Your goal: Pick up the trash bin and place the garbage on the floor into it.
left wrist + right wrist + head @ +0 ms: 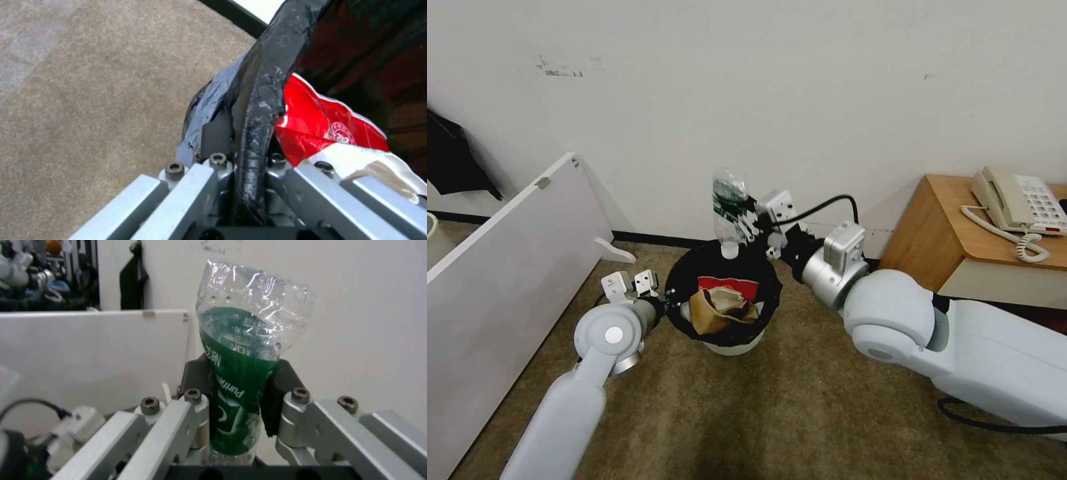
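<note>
The trash bin, white with a black bag folded over its rim, stands on the carpet floor. My left gripper is shut on the bin's near-left rim. Inside lie a brown paper bag and a red-and-white wrapper. My right gripper is shut on a clear green-labelled bottle, squeezed at its middle. The bottle hangs cap down over the bin's far rim.
A white board leans along the left. A wooden side table with a beige phone stands at the right, against the white wall. Open carpet lies in front of the bin.
</note>
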